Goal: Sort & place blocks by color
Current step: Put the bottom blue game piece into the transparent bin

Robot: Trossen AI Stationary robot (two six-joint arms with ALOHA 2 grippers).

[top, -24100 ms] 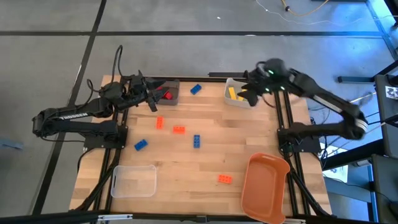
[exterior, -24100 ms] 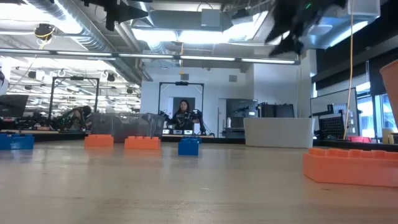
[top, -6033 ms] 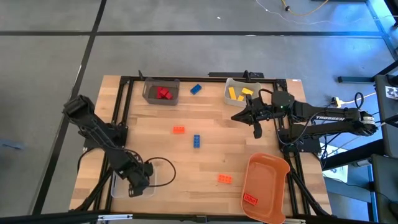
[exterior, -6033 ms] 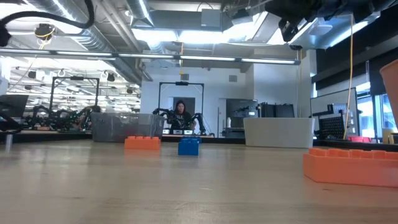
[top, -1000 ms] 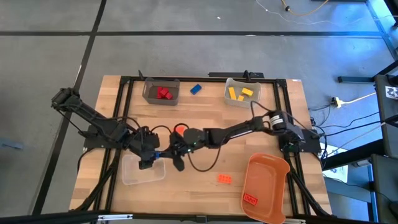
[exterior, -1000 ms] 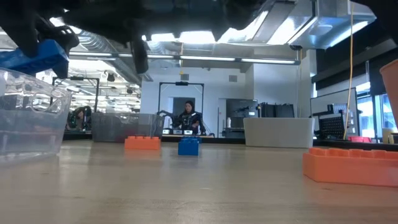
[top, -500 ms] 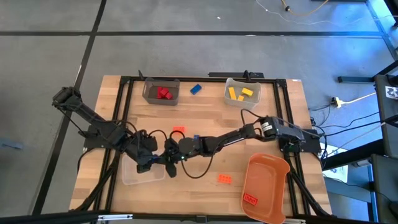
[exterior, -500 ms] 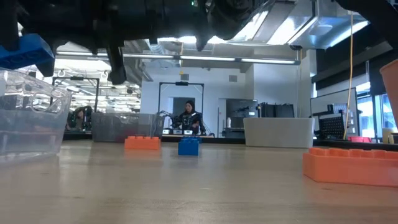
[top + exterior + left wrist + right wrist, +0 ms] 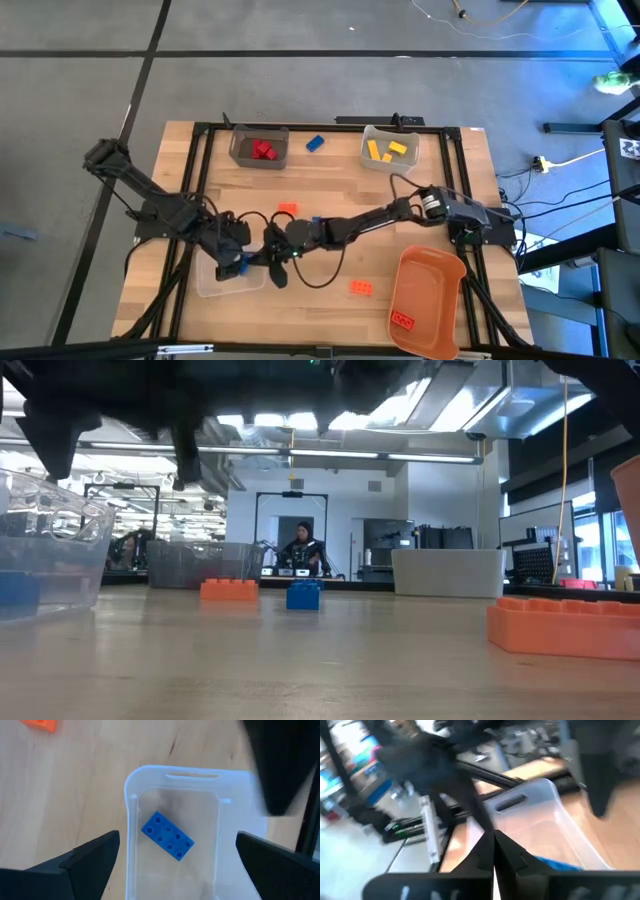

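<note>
A blue block [image 9: 167,836] lies flat, studs up, on the floor of the clear bin [image 9: 131,795], and shows through the bin's wall in the low view [image 9: 18,588]. My left gripper [image 9: 177,842] hangs open above the bin [image 9: 212,285], one finger on either side of the block and clear of it. My right gripper [image 9: 277,268] is shut and reaches across the table to the bin's right end; it has nothing in it [image 9: 493,850]. On the table lie two orange blocks [image 9: 287,208] [image 9: 361,288] and two blue blocks [image 9: 314,221] [image 9: 315,143].
A dark bin [image 9: 240,158] with red blocks and a pale bin [image 9: 366,158] with yellow blocks stand at the far edge. An orange bin [image 9: 425,285] holding a red block [image 9: 402,321] sits near right. Both arms crowd the near-left part. A person stands in the room behind [image 9: 303,545].
The blue block that hung above the clear bin at my left gripper has dropped into the bin and now lies on its floor. My right gripper has moved toward the table's near left, up to the bin's right end.
</note>
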